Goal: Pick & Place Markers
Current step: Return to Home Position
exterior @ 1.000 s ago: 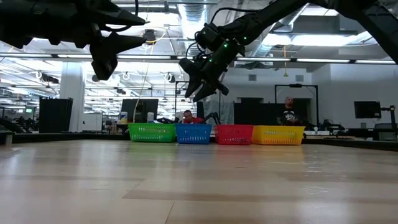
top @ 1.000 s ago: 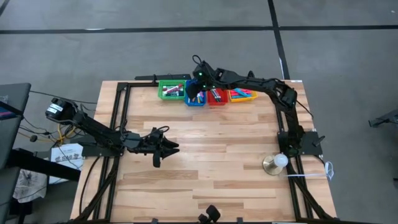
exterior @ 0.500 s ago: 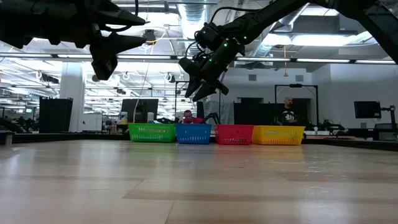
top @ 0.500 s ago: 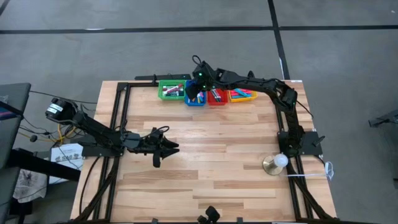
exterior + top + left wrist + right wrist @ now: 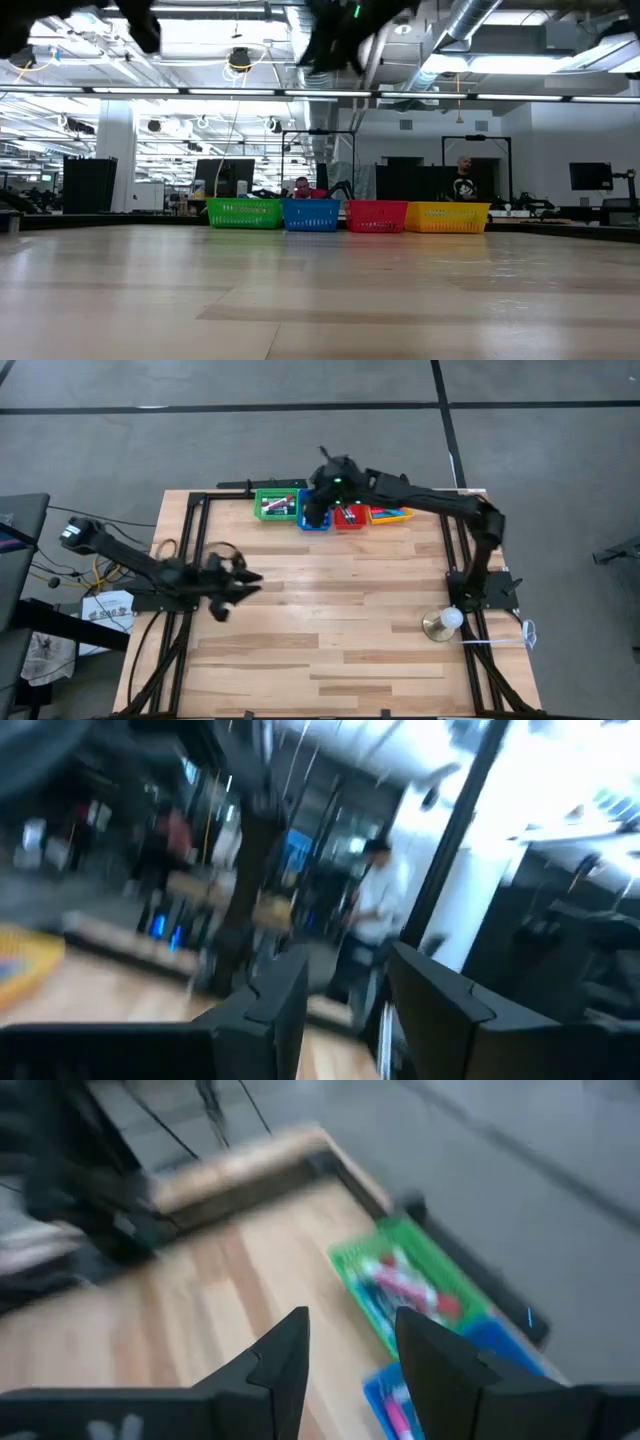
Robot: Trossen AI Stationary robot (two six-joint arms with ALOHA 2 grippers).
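Note:
Four small bins stand in a row at the table's far edge: green (image 5: 274, 505), blue (image 5: 313, 522), red (image 5: 348, 516) and yellow (image 5: 390, 513). Markers (image 5: 272, 506) lie inside them; the right wrist view shows pink, red and white markers (image 5: 405, 1287) in the green bin. My right gripper (image 5: 313, 510) hangs open high above the blue bin, nothing between its fingers (image 5: 285, 1365). My left gripper (image 5: 248, 579) is open and empty over the table's left part, raised and pointing into the room (image 5: 345, 1010).
Black frame rails (image 5: 195, 550) run along the table's left, right and far sides. A white ball on a gold disc (image 5: 443, 621) sits by the right arm's base. Bare wood (image 5: 340, 600) fills the middle. People stand in the room beyond (image 5: 463, 178).
Both grippers have risen, almost out of the top of the low view. My left gripper has drawn back toward the table's left edge and tipped upward. My right gripper has stayed over the blue bin while its arm lifted. No marker has moved.

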